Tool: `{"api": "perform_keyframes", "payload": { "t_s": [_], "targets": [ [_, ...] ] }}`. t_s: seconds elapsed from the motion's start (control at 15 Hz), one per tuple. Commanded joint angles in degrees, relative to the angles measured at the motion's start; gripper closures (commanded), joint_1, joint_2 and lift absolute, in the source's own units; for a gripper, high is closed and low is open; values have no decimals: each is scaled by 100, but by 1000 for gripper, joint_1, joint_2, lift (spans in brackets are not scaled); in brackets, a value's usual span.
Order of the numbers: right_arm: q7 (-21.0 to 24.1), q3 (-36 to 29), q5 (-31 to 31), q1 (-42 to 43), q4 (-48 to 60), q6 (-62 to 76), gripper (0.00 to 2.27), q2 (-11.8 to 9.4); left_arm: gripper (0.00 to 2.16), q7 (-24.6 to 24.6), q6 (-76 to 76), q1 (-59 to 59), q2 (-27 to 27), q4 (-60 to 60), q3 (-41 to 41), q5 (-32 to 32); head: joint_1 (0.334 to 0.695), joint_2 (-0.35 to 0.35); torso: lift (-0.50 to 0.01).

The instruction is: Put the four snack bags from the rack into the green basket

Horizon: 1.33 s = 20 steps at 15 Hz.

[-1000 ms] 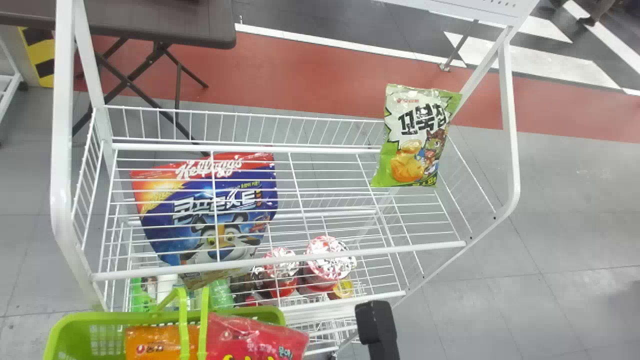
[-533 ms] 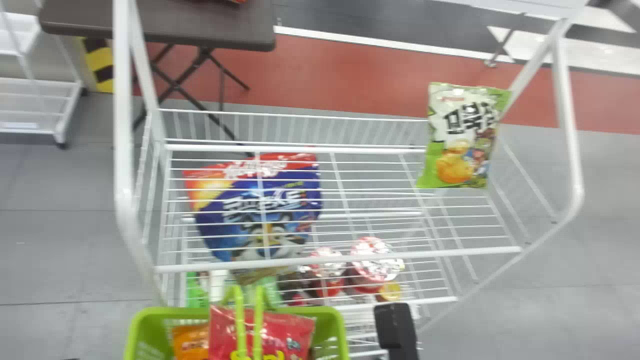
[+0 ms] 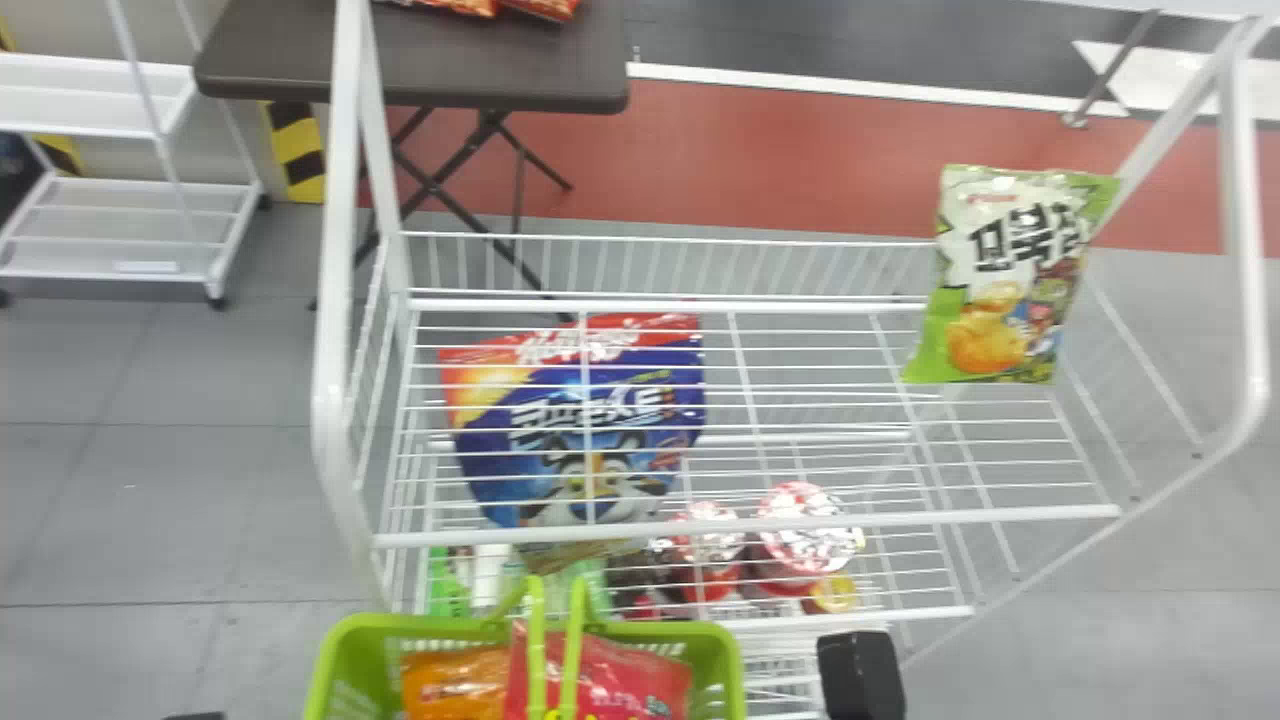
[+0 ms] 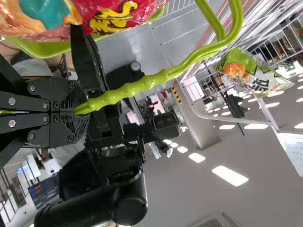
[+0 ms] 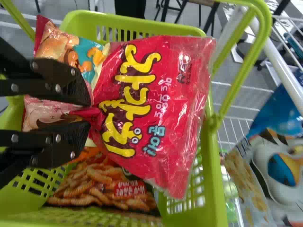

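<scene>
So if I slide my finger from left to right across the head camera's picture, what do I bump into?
A white metal side shelf → a yellow-and-black striped marking → a shiny blue-and-red bag with a tiger face → a green-and-white snack bag.

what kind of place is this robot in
Probably a shop, or a space set up like one: a white wire rack holds packaged goods, among them a blue snack bag and foil-lidded cups, and a green shopping basket with snack bags in it stands before it.
</scene>
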<state>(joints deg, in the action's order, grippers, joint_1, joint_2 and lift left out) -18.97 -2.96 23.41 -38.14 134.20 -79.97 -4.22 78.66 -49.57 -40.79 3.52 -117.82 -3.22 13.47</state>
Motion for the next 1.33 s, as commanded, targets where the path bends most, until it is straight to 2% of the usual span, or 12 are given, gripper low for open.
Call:
{"api": "perform_keyframes", "payload": {
  "t_s": [0.0,0.13,0.27,0.4,0.6,0.8,0.87,1.07,1.27],
  "targets": [
    [7,-231,5,-18,45,3,63,0,1649,0,-14,-8,9,-13,24,-11,695,-235,-8],
    [33,-372,5,-27,106,73,63,9,1649,-18,-31,-26,9,-48,24,-28,695,-316,-8],
    [51,-556,5,-27,203,126,63,9,1649,-26,-49,-26,9,-57,24,-37,695,-348,-8],
    [95,-794,5,-27,379,214,63,17,1649,-35,-49,-26,9,-57,41,-46,695,-350,-8],
    [148,-1154,-276,211,466,1690,63,44,1649,-44,-49,-26,9,-57,59,-72,695,-350,-8],
    [174,-1172,-962,1046,-245,3817,63,61,1649,-53,-49,10,17,-22,112,-90,695,-350,-8],
    [315,-1180,-1120,1389,-579,4520,63,61,1649,-53,-49,18,26,-13,112,-108,695,-350,-8],
    [1000,-1207,-1876,2496,-1546,4960,63,61,1649,-26,-31,27,35,13,94,-108,695,-350,-8],
    [1062,-1725,-2131,3190,-2293,5012,76,9,1649,18,-31,62,44,22,68,-99,695,-350,-8]
  ]
}}
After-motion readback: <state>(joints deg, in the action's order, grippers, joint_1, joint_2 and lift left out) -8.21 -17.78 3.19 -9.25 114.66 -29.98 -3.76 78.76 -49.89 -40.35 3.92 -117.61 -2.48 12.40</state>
